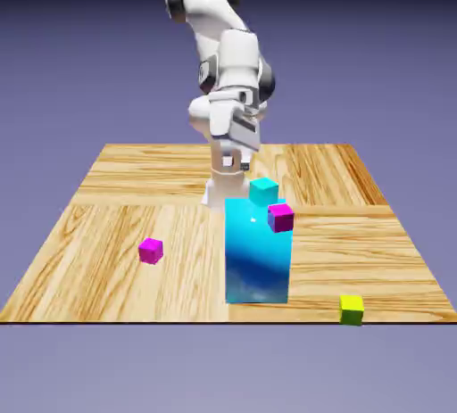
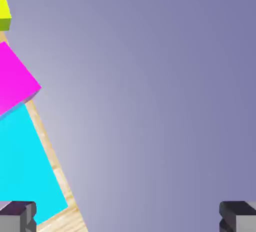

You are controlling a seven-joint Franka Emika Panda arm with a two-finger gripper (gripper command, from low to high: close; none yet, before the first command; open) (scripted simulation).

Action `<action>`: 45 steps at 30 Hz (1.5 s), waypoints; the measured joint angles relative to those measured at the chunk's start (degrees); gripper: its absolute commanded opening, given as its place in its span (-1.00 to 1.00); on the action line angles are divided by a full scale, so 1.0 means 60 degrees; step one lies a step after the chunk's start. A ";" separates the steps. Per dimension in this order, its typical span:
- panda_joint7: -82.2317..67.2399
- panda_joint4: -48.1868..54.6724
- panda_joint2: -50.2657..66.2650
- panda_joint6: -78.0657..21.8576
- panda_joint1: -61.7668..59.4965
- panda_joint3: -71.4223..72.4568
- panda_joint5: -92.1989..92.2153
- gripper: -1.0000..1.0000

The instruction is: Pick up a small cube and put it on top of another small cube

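Hanging over the far part of the wooden table (image 1: 143,224), the gripper (image 1: 236,163) is well apart from every cube in the exterior view. The yellow-green cube (image 1: 351,309) sits at the near edge, toward the exterior view's right. One magenta cube (image 1: 151,251) lies on the exterior view's left; the other magenta cube (image 1: 280,218) shows against the upper right of the tall blue block (image 1: 257,260), and whether it rests there I can't tell. Nor is it clear which of the two is wanted. The small cyan cube (image 1: 263,192) shows at the block's far side. The likeliest trouble is choosing the wrong twin; next, a low sweep could clip the tall block and topple it. At the near edge, a sideways push while releasing might send the yellow-green cube off, stack and all.

In the hand view the fingers stand wide apart with nothing between them. Magenta and cyan surfaces lie off to the left, so closing without realigning would catch only air.
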 measured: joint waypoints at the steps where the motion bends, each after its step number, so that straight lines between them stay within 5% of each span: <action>1: -0.0415 0.0068 0.0004 -0.0128 0.0149 -0.0246 -0.0207 0.00; 39: -1.6196 0.2649 0.0174 -0.5009 0.5815 -0.9594 -0.8081 0.00; 45: -1.8688 0.1657 -0.0070 -0.4809 0.6466 -0.8780 -0.7808 0.00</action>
